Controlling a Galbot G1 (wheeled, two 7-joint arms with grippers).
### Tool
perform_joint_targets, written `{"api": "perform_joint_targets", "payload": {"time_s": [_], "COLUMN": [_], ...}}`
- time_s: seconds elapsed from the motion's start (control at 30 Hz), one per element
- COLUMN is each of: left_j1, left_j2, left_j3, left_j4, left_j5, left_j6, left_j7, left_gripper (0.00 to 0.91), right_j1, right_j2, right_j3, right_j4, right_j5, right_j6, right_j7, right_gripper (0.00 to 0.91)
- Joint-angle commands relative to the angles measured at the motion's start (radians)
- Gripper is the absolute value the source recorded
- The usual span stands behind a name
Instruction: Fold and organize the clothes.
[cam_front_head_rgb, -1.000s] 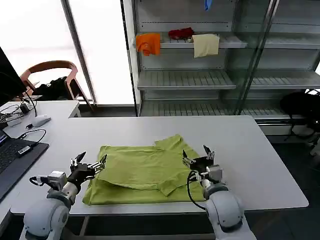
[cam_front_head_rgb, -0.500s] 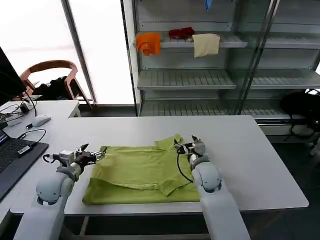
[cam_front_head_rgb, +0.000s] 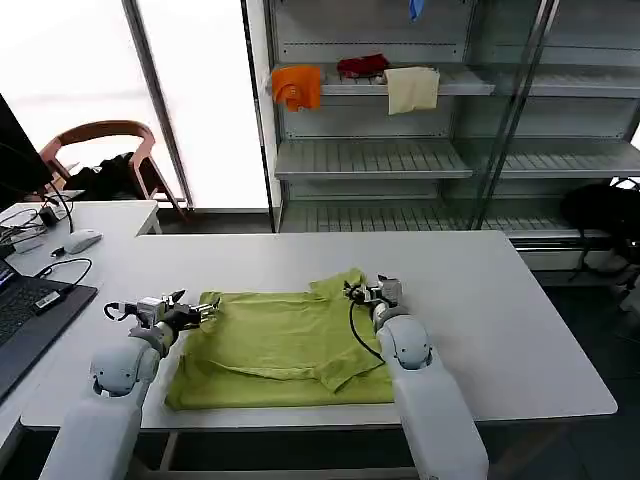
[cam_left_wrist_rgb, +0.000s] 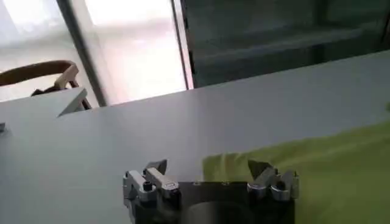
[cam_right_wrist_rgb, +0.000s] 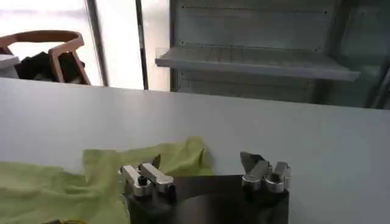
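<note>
Head view: lime T-shirt lies partly folded on the white desk, one sleeve flap turned in over the body. Over the last second both arms have run forward from the near hem to the far edge. Left claw now sits at the far left corner of the shirt, right claw at the far right corner by the raised sleeve. Both look spread, nothing pinched.

Left wrist view: left claw jaws well apart, shirt's corner lying between and beyond them, flat on the desk, not gripped.

Right wrist view: right claw jaws apart too; the crumpled corner of fabric sits at one jaw, bare desk at the other.

Judgement: arms have repositioned for a fresh grab on the far edge; likely next fold brings it toward the robot
</note>
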Motion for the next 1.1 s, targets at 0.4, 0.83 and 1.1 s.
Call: {"api": "perform_joint_targets", "payload": {"time_s": [0.4, 0.83, 1.1], "left_j1": [-0.003, 0.009, 0.019], "left_j2": [-0.021, -0.022, -0.007], "left_j3": [0.007, -0.011, -0.057], "left_j4": [0.026, -0.016, -0.125], "left_j5": [0.004, -0.067, -0.149], "left_j6": [0.000, 0.000, -0.002], "left_j7": [0.028, 0.040, -0.006], "left_gripper": [0.010, 0.000, 0.000], "right_j1": [0.006, -0.004, -0.041], "right_j2": [0.005, 0.002, -0.024], "right_j3": [-0.009, -0.007, -0.008], "right_j4": [-0.042, 0.050, 0.190], "right_j5": [-0.056, -0.036, 0.010], "right_j6": [0.001, 0.003, 0.002], "right_j7": [-0.029, -0.031, -0.010], "right_gripper": [0.000, 0.000, 0.000]}}
